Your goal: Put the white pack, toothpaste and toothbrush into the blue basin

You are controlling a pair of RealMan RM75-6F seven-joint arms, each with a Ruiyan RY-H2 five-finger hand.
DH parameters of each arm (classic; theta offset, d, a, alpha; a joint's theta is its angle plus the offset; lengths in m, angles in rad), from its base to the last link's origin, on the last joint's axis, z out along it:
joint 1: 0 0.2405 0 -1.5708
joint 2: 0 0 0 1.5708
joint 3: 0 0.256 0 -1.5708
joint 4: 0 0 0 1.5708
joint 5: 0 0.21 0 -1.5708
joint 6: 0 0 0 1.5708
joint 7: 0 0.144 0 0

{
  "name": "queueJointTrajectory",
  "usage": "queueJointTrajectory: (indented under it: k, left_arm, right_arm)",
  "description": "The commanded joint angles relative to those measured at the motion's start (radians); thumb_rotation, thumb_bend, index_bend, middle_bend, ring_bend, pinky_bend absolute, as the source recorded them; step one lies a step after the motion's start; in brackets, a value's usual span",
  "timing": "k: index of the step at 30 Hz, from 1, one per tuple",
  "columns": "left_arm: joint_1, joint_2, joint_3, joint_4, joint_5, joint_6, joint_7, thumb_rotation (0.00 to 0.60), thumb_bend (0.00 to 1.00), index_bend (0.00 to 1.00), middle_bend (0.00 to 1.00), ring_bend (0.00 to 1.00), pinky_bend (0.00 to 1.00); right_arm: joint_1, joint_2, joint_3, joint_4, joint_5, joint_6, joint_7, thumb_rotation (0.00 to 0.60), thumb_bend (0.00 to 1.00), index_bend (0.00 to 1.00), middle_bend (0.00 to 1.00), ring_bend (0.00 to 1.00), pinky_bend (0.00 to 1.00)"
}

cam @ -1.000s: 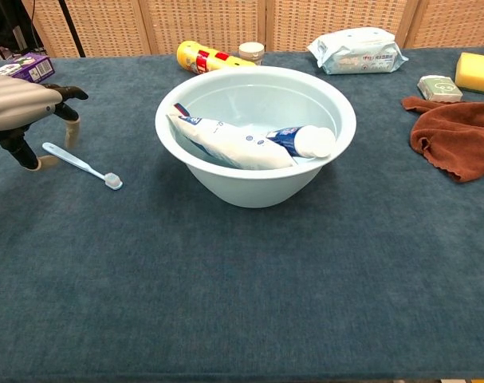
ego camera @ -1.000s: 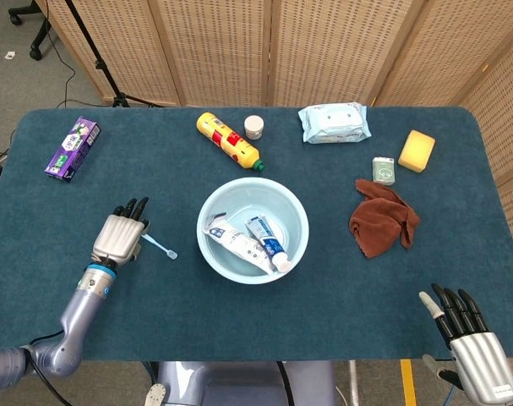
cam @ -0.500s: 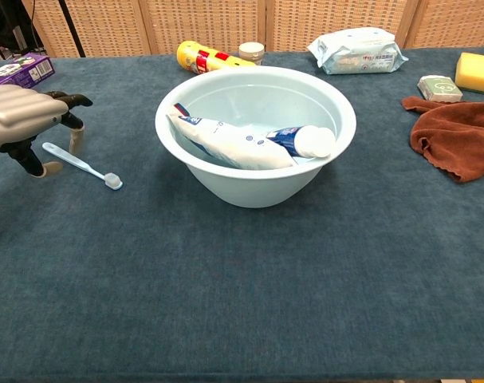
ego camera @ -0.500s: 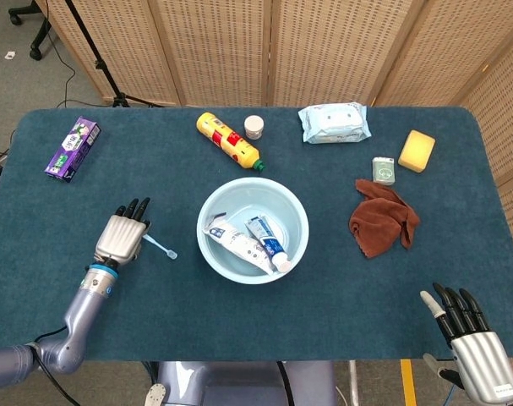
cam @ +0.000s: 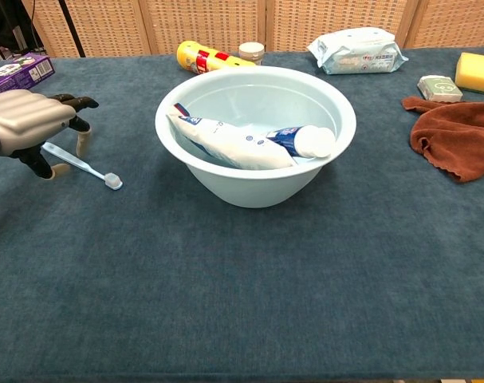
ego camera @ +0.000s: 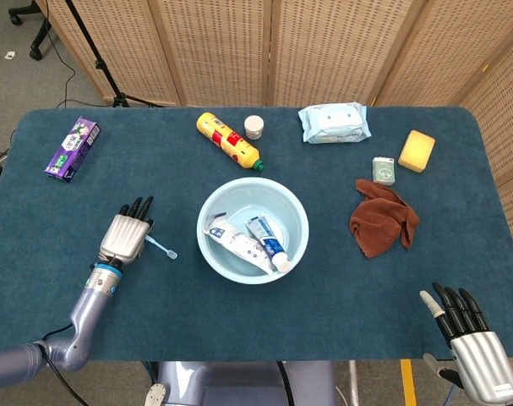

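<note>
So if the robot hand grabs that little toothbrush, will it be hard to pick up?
Probably a bit fiddly. The toothbrush is thin and lies flat on the cloth-covered table, so the left hand has little to get under. It looks light and stiff, so it likely won't bend, but it could slip or twist between the fingers.

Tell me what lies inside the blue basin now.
Inside the blue basin lie the white pack and the toothpaste. The basin floor beneath them is bare.

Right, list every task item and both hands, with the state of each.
white pack: lying in the blue basin
toothpaste: in the basin, capped
toothbrush: flat on the table, outside the basin
left hand: over the toothbrush handle, fingers apart
right hand: holds nothing, fingers spread
</note>
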Motion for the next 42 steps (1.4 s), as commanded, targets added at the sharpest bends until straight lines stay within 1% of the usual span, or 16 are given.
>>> queueJointTrajectory:
  k: [1, 6, 11, 23, 25, 33, 39, 42]
  left_arm:
    - [0.002, -0.001, 0.0, -0.001, -0.003, -0.004, 0.004, 0.6, 0.36, 0.48, 0.0, 0.04, 0.22]
    - [0.004, -0.003, -0.004, 0.004, -0.005, -0.001, 0.013, 0.6, 0.36, 0.48, 0.0, 0.04, 0.22]
    - [0.007, -0.021, -0.011, 0.031, -0.006, -0.004, 0.004, 0.6, 0.37, 0.48, 0.0, 0.04, 0.22]
    - [0.014, -0.041, -0.004, 0.064, 0.011, -0.006, 0.019, 0.6, 0.39, 0.48, 0.01, 0.04, 0.22]
    - [0.015, -0.044, -0.002, 0.069, 0.016, -0.006, 0.022, 0.6, 0.39, 0.49, 0.01, 0.04, 0.22]
    - [0.024, -0.046, -0.017, 0.068, 0.042, 0.02, 0.006, 0.6, 0.43, 0.61, 0.06, 0.04, 0.22]
    - [0.027, -0.036, -0.022, 0.058, 0.046, 0.022, 0.008, 0.6, 0.44, 0.62, 0.06, 0.04, 0.22]
    - [0.031, -0.016, -0.033, 0.046, 0.047, 0.031, 0.002, 0.6, 0.44, 0.62, 0.06, 0.04, 0.22]
  right_arm:
    - [0.0, 0.0, 0.0, 0.0, 0.001, 0.0, 0.001, 0.6, 0.1, 0.06, 0.0, 0.0, 0.0]
    - [0.0, 0.0, 0.0, 0.001, -0.001, 0.0, 0.002, 0.6, 0.1, 0.06, 0.0, 0.0, 0.0]
    - [0.0, 0.0, -0.001, 0.0, -0.003, 0.001, 0.0, 0.6, 0.1, 0.06, 0.0, 0.0, 0.0]
    - [0.0, -0.001, 0.0, 0.001, -0.002, 0.003, 0.003, 0.6, 0.1, 0.06, 0.0, 0.0, 0.0]
    - [0.0, -0.001, 0.0, 0.001, -0.002, 0.004, 0.003, 0.6, 0.1, 0.06, 0.0, 0.0, 0.0]
    - [0.0, -0.001, 0.0, 0.001, -0.003, 0.004, 0.005, 0.6, 0.1, 0.06, 0.0, 0.0, 0.0]
    - [0.0, -0.001, 0.0, 0.001, -0.003, 0.005, 0.004, 0.6, 0.11, 0.06, 0.0, 0.0, 0.0]
    - [0.0, -0.001, 0.0, 0.001, -0.002, 0.005, 0.004, 0.6, 0.1, 0.06, 0.0, 0.0, 0.0]
